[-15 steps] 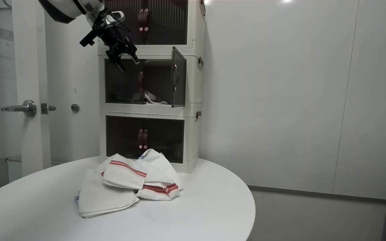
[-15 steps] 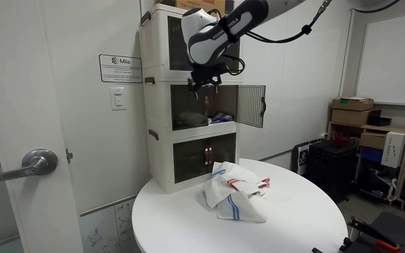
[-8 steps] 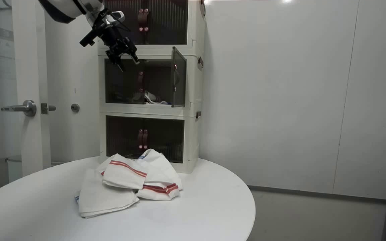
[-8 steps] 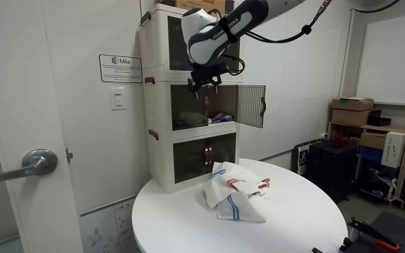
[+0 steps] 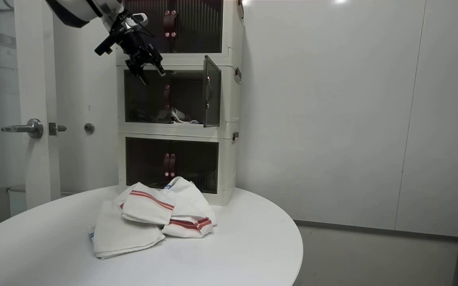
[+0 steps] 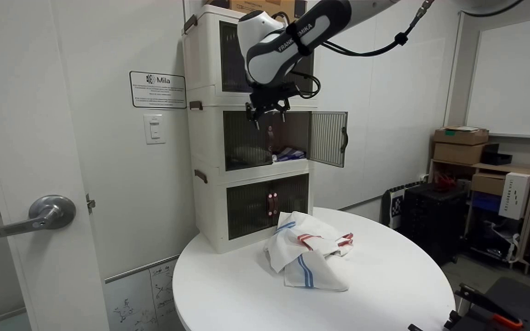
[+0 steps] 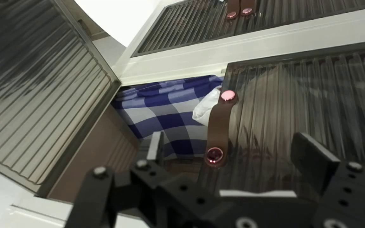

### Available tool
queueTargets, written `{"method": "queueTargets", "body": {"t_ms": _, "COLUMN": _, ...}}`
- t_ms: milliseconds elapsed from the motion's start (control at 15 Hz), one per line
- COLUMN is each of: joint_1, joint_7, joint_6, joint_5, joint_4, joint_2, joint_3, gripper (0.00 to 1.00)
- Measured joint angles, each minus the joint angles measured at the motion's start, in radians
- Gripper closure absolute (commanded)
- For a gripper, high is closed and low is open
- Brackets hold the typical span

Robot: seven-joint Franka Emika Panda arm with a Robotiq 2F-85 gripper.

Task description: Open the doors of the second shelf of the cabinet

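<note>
Black gripper (image 6: 270, 122) gapes wide, empty; in both exterior views the second shelf's (image 6: 294, 130) three-o'clock door (image 6: 328, 139) stands open, nine-o'clock door (image 6: 245, 141) closed.

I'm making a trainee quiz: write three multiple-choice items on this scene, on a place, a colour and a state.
1. Where are the striped cloths, relative to the cabinet?
A) On top; B) behind; C) in front, on the round table.
2. What colours is the checked cloth?
A) Blue, white; B) red, green; C) yellow, black.
3. How do the middle doors stand?
A) Both open; B) one open, one shut; C) both shut.

1 C: in both exterior views they partly hide its front.
2 A: the wrist view shows both colours.
3 B: both exterior views show one swung out, one closed.
</note>
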Motion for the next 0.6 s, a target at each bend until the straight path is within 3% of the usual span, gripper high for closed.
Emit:
{"method": "queueTargets", "body": {"t_ms": 267, "joint_1": -0.001, "joint_7": 0.001, "joint_6": -0.001, "joint_5": -0.019, "joint_4": 0.002, "joint_2": 0.004, "joint_3": 0.0, "gripper": 0.0}}
{"method": "queueTargets", "body": {"t_ms": 600, "joint_1": 0.014, "joint_7": 0.038, "joint_6": 0.0, "joint_5": -0.126, "joint_4": 0.001, "joint_2": 0.014, "joint_3": 0.003, "gripper": 0.0}}
